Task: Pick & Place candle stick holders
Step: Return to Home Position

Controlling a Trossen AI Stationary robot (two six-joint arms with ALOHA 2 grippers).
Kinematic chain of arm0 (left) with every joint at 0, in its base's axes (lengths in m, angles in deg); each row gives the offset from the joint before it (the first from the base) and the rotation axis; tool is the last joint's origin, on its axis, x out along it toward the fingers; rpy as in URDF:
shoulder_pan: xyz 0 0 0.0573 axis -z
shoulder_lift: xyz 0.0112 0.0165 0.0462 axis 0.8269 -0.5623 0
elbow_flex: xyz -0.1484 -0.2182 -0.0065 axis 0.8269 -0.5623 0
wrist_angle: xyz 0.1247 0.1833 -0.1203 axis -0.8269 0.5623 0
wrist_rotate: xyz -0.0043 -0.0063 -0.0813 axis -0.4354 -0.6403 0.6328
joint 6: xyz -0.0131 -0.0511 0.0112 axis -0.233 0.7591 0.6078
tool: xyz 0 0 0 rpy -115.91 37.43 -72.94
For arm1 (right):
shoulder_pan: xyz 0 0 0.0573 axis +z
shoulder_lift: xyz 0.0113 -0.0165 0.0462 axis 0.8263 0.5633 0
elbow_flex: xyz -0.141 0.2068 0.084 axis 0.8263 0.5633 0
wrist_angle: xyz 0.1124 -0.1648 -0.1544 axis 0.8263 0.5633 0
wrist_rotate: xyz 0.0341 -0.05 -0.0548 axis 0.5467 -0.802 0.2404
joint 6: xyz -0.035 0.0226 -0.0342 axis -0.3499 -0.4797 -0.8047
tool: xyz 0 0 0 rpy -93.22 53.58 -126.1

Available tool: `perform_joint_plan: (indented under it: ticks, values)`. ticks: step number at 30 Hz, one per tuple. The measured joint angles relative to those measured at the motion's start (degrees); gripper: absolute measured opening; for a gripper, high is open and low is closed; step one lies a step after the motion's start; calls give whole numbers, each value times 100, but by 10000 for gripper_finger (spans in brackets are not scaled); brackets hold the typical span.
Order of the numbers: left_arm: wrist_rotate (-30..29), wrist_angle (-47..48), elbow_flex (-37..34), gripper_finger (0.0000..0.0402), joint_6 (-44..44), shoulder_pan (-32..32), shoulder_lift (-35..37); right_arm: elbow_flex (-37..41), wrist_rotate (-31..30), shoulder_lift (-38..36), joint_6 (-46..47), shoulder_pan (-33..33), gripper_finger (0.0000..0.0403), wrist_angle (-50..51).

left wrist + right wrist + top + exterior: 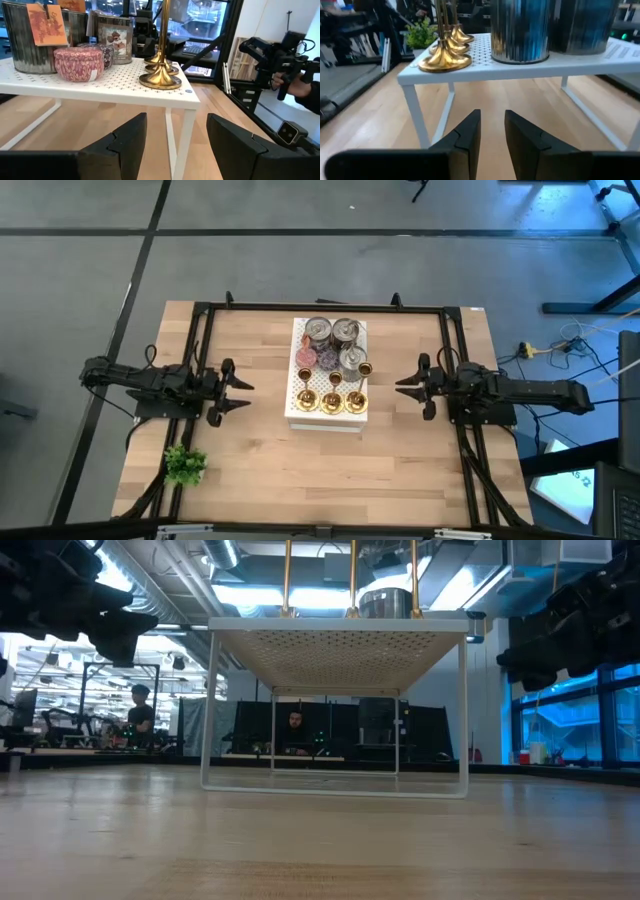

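The candle stick holders stand in a row along the lower edge of the white perforated shelf at the centre of the high view, with the silver tins behind them toward the top of the frame. Each holder is upright: flared base flat on the shelf, cup uppermost, long axis vertical. In the low view the stems rise past the top of the frame. They look like rigid polished metal, probably light, slippery at the stem and easy to tip because they are tall and slender. The best hold is judged to be low to middle on the stem, with the fingers closing across it and the axis kept vertical. The left gripper hovers over the desk left of the shelf, fingers half open and empty. The right gripper hovers to the right of the shelf, fingers a narrow gap apart and holding nothing. Both point toward the shelf and are well clear of it.
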Motion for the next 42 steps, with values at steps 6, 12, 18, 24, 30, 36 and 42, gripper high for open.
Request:
perform_joint_plan:
  ticks: [6,12,18,24,30,36,42]
  values:
    - [2,0,0,203,-2,0,2,0,-4,0,421,35,90,2]
    - [4,2,0,203,-4,0,2,0,-4,0,438,35,89,2]
    - [7,2,0,203,-4,0,2,0,-7,0,438,35,89,2]
    - [7,2,2,203,-4,0,2,0,-9,0,438,35,89,2]
    - [7,3,2,203,-7,0,2,0,-9,0,439,35,89,2]
    - [7,4,2,203,-7,0,2,0,-11,0,438,35,89,2]
    - [7,2,2,203,-7,0,2,0,-11,0,438,35,89,2]
